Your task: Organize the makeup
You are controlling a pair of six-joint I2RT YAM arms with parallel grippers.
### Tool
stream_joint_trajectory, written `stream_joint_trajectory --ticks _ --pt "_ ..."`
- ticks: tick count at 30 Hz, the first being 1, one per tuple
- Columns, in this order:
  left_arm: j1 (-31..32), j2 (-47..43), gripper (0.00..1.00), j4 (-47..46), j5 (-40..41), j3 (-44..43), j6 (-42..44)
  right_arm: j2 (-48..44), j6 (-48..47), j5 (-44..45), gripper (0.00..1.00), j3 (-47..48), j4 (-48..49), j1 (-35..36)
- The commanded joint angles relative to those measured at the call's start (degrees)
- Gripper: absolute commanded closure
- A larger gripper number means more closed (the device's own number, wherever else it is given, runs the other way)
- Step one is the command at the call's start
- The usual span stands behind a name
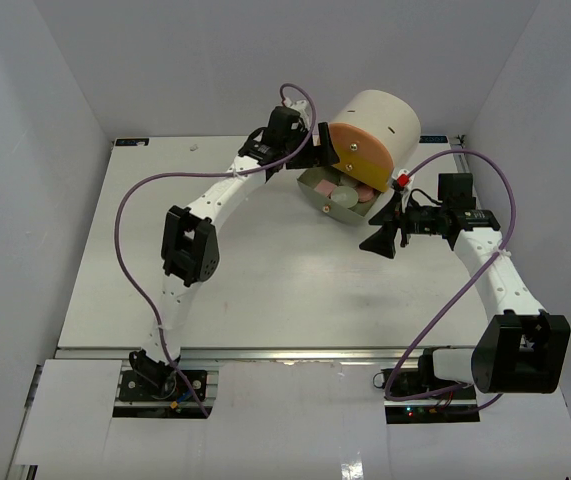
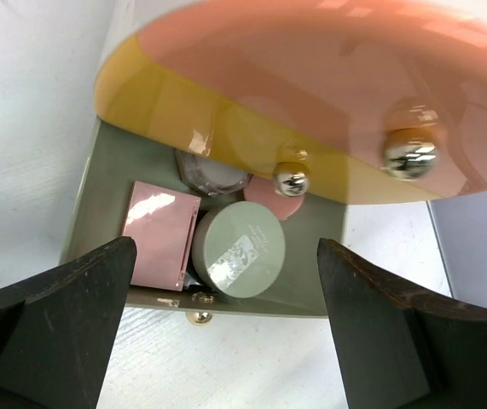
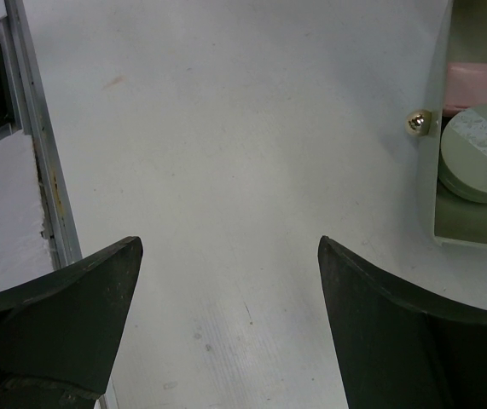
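Top view: the pulled-out grey-green drawer point(image 1: 312, 186) of the cream cylindrical organiser point(image 1: 380, 120) holds the makeup point(image 1: 345, 197). Stowing looks complete, so expect to push the drawer shut next.

Left wrist view: the left gripper point(image 2: 226, 341) hangs wide and empty above the flat pink square case point(image 2: 159, 234) and the round grey-green compact point(image 2: 239, 250).

Right wrist view: the right gripper point(image 3: 226, 332) stands wide and empty over the white table point(image 3: 226, 128), near the drawer's brass knob point(image 3: 420, 122).

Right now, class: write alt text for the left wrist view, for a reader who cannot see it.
An open grey-green drawer holds a flat pink square case, a sage-green round compact, a pale round jar and a pink round compact. A pink drawer front and a yellow drawer front overhang it. The open left gripper frames it, holding nothing.
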State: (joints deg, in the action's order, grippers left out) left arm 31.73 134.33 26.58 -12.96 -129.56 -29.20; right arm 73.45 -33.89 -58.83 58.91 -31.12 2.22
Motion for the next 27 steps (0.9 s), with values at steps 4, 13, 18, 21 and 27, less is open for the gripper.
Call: stream_joint_trajectory --ticks 4,13,18,21,27 --pt "-0.5 -31.9 0.02 -3.4 10.3 22.5 9.8 -2.6 -10.3 -1.3 0.1 -3.9 1.1 1.4" --pt "-4.5 -74.8 0.02 -15.9 27.3 79.4 9.2 -8.6 -15.3 13.7 0.07 -17.1 24.2 17.5" --pt "-4.7 -86.5 0.02 -19.1 29.2 90.4 10.6 7.6 -15.4 22.8 0.61 1.7 13.2 23.7" --pt "-4.7 -87.6 0.02 -18.7 28.4 90.1 10.6 17.3 -10.2 29.1 0.73 9.1 11.9 26.0" --pt "-4.7 -87.1 0.02 -17.5 26.4 89.0 10.7 34.5 -0.3 44.9 0.92 26.0 6.8 28.9"
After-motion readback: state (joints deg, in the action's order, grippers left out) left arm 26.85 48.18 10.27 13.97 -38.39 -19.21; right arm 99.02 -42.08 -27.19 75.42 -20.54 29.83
